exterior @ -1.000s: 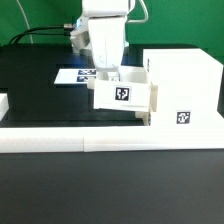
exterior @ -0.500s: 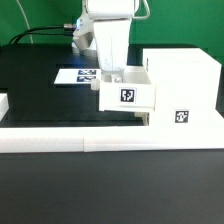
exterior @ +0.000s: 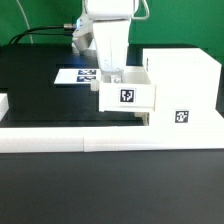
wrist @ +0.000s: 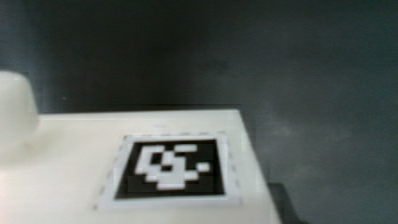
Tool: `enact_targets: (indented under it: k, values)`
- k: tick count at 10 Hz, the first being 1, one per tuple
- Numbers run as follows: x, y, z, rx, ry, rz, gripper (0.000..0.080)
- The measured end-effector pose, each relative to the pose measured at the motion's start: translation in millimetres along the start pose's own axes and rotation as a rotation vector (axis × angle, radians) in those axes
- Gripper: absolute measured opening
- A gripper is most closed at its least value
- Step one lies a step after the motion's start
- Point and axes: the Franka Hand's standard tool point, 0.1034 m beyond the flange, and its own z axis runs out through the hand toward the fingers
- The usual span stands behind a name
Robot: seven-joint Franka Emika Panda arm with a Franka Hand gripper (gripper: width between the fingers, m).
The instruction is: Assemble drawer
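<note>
Along the near edge of the bench runs a long low white border rail [exterior: 100, 138], and in front of it the floor or lower surface is a dull dark grey. Behind the rail the bench top [exterior: 40, 85] is matte black. At the exterior view's left edge a small white block [exterior: 4, 103] sits on the black, cut off by the frame.

Toward the exterior view's right stands the drawer case [exterior: 185, 85], a big white cube close behind the rail, with a square tag on its near face low down. Pressed against its side that faces the exterior view's left is a small white tray [exterior: 127, 96] carrying a black-and-white tag on its front, held level and clear of the rail. The arm comes straight down onto it; the gripper [exterior: 108, 72] meets the tray's upper edge, clamping it, though I cannot tell how wide the fingers stand. The wrist view only shows a blurred white surface with a tag [wrist: 171, 168] and dark bench beyond.

Farther back, flat on the black top, lies the marker board [exterior: 78, 75]. Beyond the far edge there is a green wall and cables.
</note>
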Motion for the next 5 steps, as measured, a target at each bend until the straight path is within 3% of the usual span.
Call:
enact_targets:
  k: [5]
  values:
    - [-4.0, 0.7, 0.3, -0.011, 0.002, -0.012, 0.0044]
